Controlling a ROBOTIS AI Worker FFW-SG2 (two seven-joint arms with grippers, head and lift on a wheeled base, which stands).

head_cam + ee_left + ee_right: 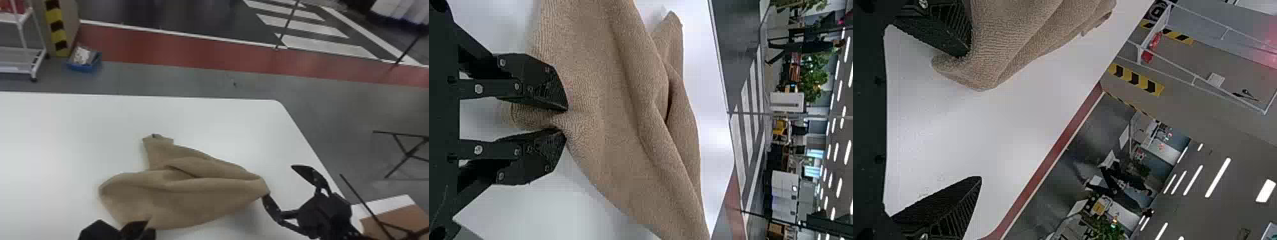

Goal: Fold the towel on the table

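Blue bin (82, 67) beyond table (79, 127). Towel (191, 194) bunched, creased. Our left gripper (149, 225) pinches towel; right gripper (279, 181) gapes wide, empty.

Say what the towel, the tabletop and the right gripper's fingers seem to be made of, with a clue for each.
The towel looks like soft, matt fabric, perhaps cotton: its nubbly weave and loose folds suggest it.
The tabletop looks like smooth white laminate or plastic: evenly coloured, without grain.
The right gripper's fingers look like black plastic or coated metal: rigid and ridged.

We see the white table (57, 127) beneath the fingers of our right gripper (280, 182), the tan towel (191, 194) on it beside one.
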